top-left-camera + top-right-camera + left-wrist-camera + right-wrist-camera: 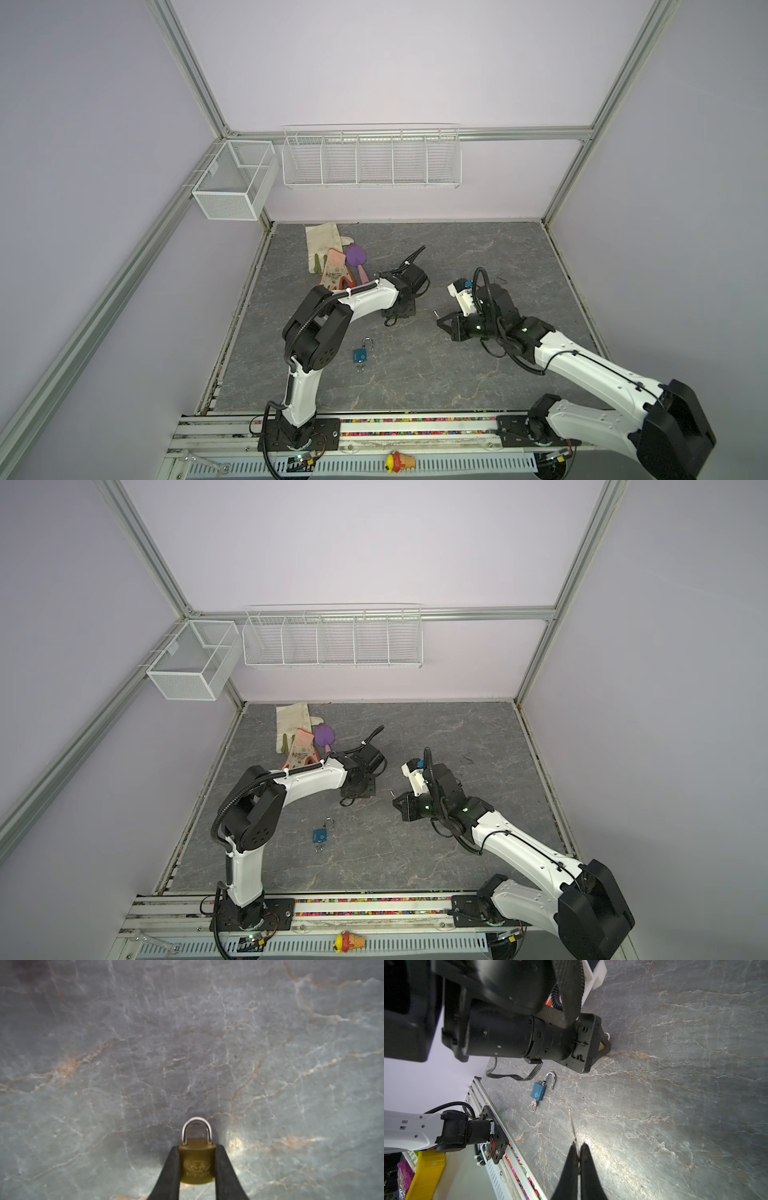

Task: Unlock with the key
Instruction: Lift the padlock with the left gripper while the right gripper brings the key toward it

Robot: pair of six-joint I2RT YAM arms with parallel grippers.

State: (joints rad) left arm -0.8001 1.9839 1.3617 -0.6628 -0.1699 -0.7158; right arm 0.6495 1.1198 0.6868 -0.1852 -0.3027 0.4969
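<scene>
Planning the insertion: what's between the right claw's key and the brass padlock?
Only bare tabletop, shown in the right wrist view; the blue padlock lies aside.

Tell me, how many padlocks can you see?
2. A blue padlock lies open on the table beside the left arm; a brass padlock sits between the left gripper's fingers. None seems hidden.

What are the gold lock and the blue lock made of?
Gold lock: likely brass, dull yellow metal with a stamped emblem; its shackle looks like polished steel, silvery and shiny. Blue lock: probably metal under a blue painted or plastic cover, matte and even; cannot tell which. Its open shackle is shiny, steel-like.
</scene>
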